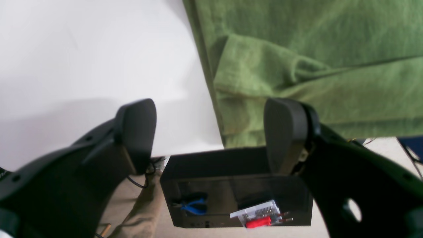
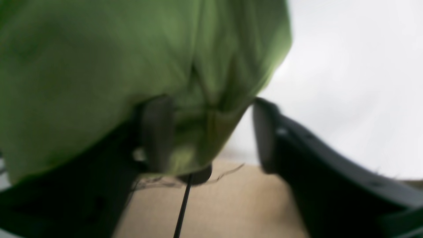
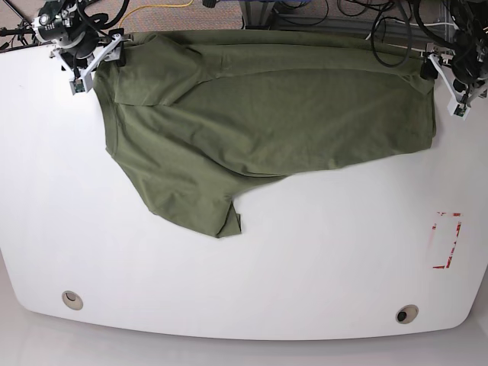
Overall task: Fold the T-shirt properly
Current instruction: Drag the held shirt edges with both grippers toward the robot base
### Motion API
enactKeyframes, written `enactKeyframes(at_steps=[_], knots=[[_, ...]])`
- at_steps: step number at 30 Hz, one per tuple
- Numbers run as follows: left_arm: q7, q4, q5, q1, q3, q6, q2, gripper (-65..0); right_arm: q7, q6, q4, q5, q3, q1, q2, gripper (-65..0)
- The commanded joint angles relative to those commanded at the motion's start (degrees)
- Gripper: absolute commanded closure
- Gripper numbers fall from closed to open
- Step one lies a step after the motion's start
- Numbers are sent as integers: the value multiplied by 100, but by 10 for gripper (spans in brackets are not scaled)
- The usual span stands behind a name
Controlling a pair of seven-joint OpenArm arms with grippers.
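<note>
White table (image 3: 320, 252), green T-shirt (image 3: 267, 122) spread across far edge. Left gripper (image 1: 211, 132) spread apart beside hem; right gripper (image 2: 205, 132) agape around bunched cloth. Risk: fabric slipping free.

No legible txt, labels or nos. anywhere, red marks on table (image 3: 244, 267) unreadable

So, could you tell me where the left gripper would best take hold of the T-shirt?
Probably at the T-shirt's folded hem corner lying just ahead of the open left gripper. The edge there is doubled and sits at the table's far rim, so coming in from off the table lets one finger slide underneath.
</note>
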Motion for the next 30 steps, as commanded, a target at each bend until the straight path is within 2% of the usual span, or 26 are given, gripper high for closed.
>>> enactKeyframes(at_steps=[7, 11, 17, 30], knots=[[0, 79, 9, -290, -9, 0, -18, -478, -35, 0, -9, 976, 62, 132, 246, -426], [0, 281, 9, -325, -9, 0, -9, -478, -35, 0, -26, 1204, -176, 237, 343, -423], [0, 501, 9, -378, 18, 0, 9, -478, -9, 0, -237, 782, -501, 475, 334, -423], [-9, 536, 53, -633, 9, 0, -18, -478, 325, 0, -571, -343, -563, 888, 220, -422]])
